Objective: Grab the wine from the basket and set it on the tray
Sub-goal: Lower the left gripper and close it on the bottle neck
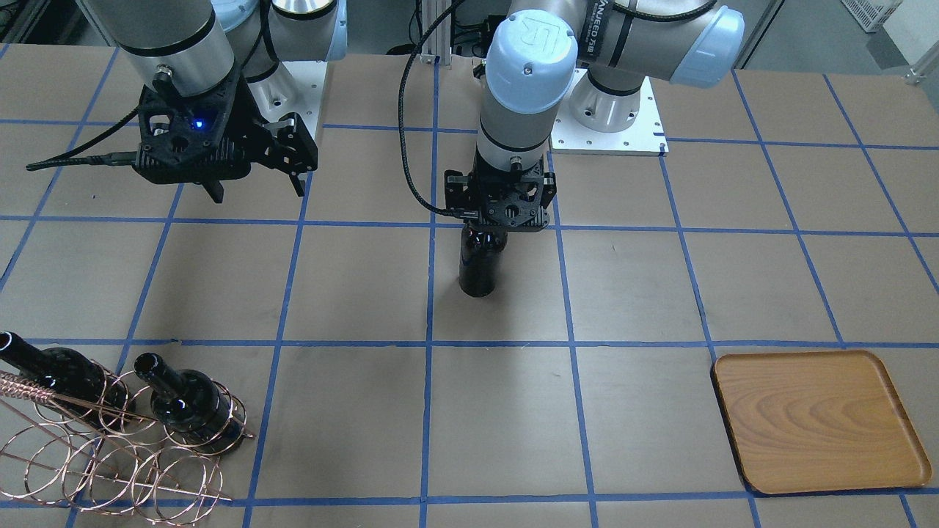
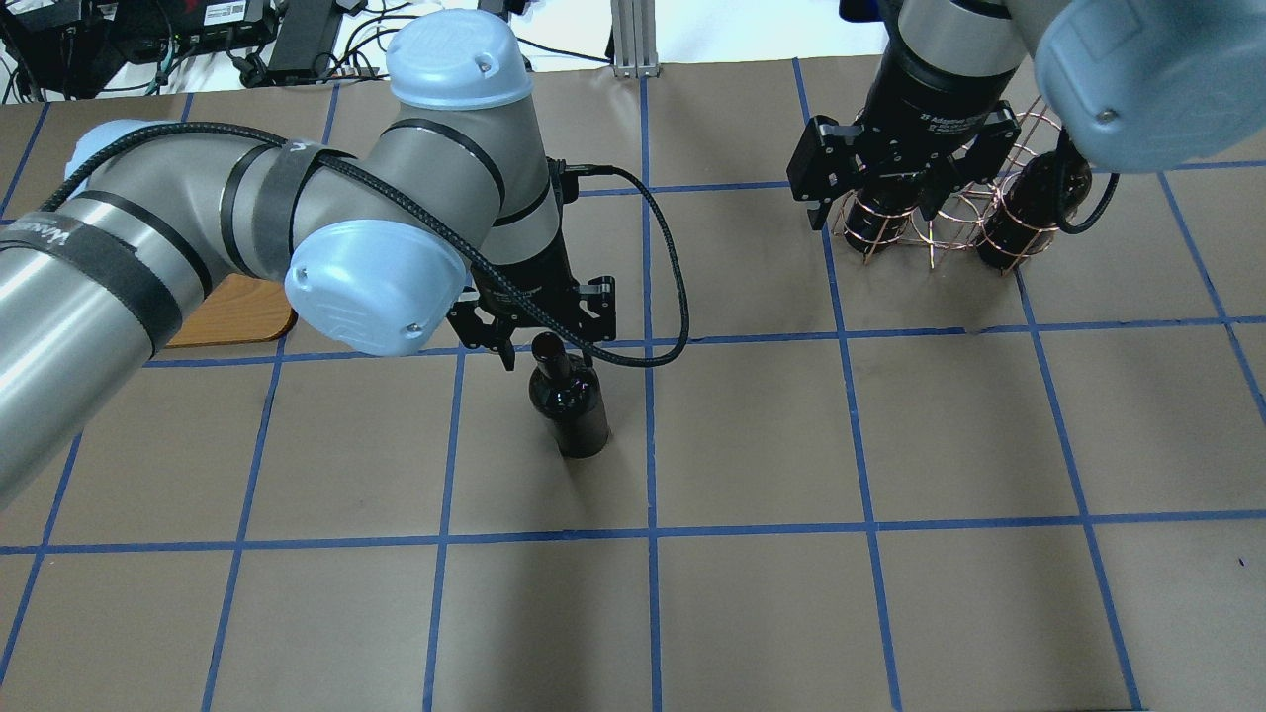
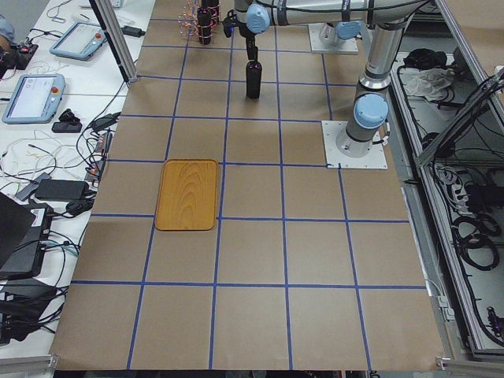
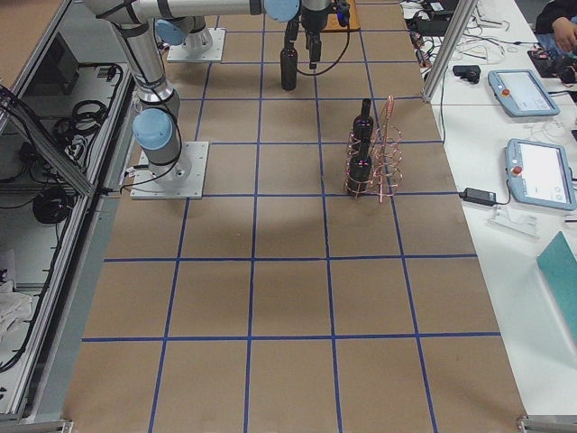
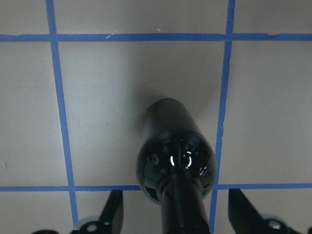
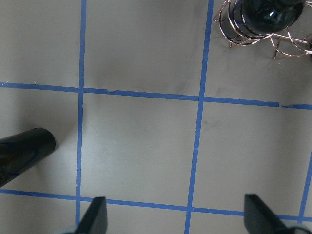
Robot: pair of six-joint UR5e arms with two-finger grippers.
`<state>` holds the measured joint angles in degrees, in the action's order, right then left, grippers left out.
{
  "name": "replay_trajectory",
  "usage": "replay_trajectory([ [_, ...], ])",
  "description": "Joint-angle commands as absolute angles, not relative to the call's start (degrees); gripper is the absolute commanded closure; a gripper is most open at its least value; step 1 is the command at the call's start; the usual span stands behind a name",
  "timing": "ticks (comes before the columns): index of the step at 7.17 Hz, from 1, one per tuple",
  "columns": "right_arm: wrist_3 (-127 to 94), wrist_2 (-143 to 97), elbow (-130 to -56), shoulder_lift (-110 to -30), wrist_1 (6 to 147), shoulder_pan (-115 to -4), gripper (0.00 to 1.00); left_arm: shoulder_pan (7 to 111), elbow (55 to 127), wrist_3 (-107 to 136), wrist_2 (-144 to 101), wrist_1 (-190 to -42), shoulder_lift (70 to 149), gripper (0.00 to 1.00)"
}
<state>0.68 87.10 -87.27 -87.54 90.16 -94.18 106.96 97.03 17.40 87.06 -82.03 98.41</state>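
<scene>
One wine bottle [image 1: 480, 264] stands upright on the table's middle; it also shows in the overhead view [image 2: 571, 405]. My left gripper [image 1: 499, 220] is above it, open, with its fingers [image 5: 113, 212] on either side of the neck and a gap to it. Two more bottles [image 1: 187, 400] sit in the copper wire basket [image 1: 110, 462]. My right gripper [image 2: 870, 208] is open and empty, hovering above the table beside the basket [image 2: 940, 222]. The wooden tray [image 1: 818, 418] lies empty, far from both grippers and partly hidden by my left arm in the overhead view [image 2: 232, 311].
The table is brown with a blue tape grid. A black cable [image 2: 673, 297] loops from my left wrist beside the standing bottle. The right wrist view shows that bottle's base [image 6: 22, 158] at its left edge and the basket [image 6: 263, 24] at top right.
</scene>
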Motion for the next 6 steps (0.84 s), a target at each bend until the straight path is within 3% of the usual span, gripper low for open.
replay_trajectory([
  [1, 0.7, 87.1, -87.3, -87.5, 90.7, -94.2, 0.00, 107.0, 97.0, 17.4, 86.8, -82.1, 98.3, 0.22],
  [3, 0.7, 87.1, -87.3, -87.5, 89.9, -94.1, 0.00, 107.0, 97.1, 17.6, 86.7, -82.4, 98.3, 0.25],
  [5, 0.7, 87.1, -87.3, -87.5, 90.3, -94.1, 0.00, 107.0, 97.1, 17.6, 86.0, -82.6, 98.3, 0.37],
  [6, 0.7, 87.1, -87.3, -87.6, 90.5, -94.2, 0.00, 107.0, 97.1, 17.5, 86.0, -82.6, 98.3, 0.58],
])
